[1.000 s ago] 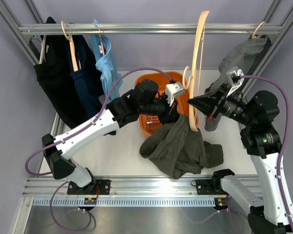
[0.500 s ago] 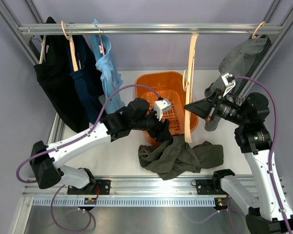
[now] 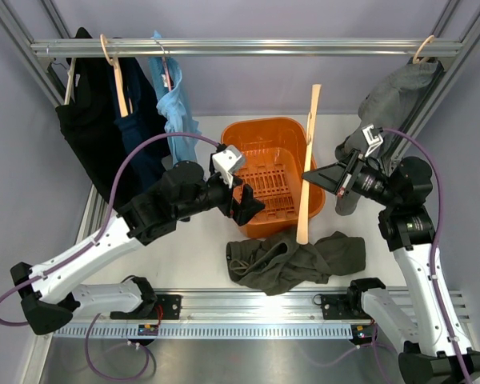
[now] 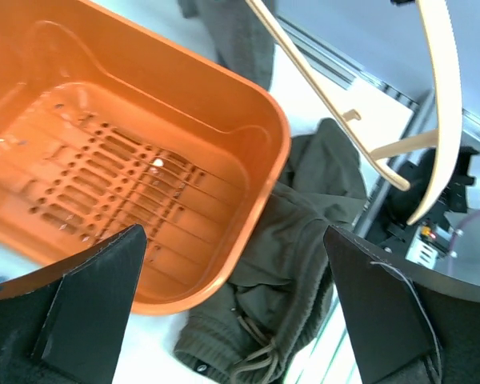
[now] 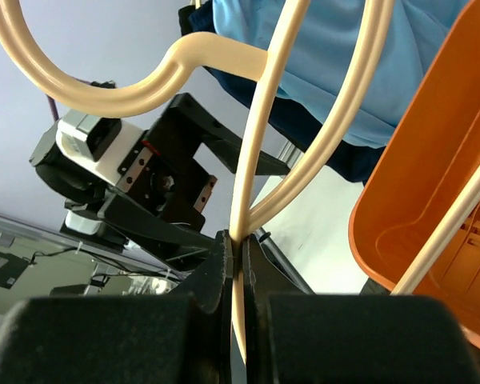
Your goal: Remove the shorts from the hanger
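Shorts (image 3: 292, 262) dropped just outside basket (image 3: 264, 122), prob. touching rim.

Fixed above and behind, the top camera looks steeply down over the whole table (image 3: 200, 248), arm bases along the bottom edge. The left wrist camera looks closely down past the left gripper (image 4: 234, 232) onto the orange basket (image 4: 144, 72) and shorts (image 4: 296, 240). The right wrist camera, nearest of all, sights along the right gripper (image 5: 238, 240) at bottom centre. All three share the basket and hanger (image 3: 308, 176).
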Available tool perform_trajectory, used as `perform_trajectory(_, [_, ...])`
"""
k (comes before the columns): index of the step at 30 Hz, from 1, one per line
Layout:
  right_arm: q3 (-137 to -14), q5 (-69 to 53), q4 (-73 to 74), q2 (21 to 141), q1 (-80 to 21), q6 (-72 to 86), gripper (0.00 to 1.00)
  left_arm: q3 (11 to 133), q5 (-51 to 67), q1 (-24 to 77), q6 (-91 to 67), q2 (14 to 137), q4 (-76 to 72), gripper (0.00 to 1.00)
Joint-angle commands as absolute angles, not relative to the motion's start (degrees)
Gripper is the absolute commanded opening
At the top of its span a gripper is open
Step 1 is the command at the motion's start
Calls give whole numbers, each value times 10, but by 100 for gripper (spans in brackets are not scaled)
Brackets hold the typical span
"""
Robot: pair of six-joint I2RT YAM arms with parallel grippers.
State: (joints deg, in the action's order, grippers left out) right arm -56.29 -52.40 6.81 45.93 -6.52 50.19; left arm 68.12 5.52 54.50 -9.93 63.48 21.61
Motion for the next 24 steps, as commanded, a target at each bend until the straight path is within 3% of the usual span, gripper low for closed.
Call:
perform_trajectory(1, [-574, -520, 27, 453, -56, 525, 0, 686, 3, 542, -82, 611, 228, 99])
perform_trajectory(5, [-597, -505, 20, 480, -33, 532, 0, 679, -32, 542, -93, 584, 227, 99])
perform_trajectory(12, [-636, -473, -121, 605, 39, 632, 0, 646, -40, 542, -121, 541, 209, 99])
perform_trajectory(24, [-770, -431, -228, 770, 74, 719, 0, 616, -57, 542, -151, 506, 198, 99])
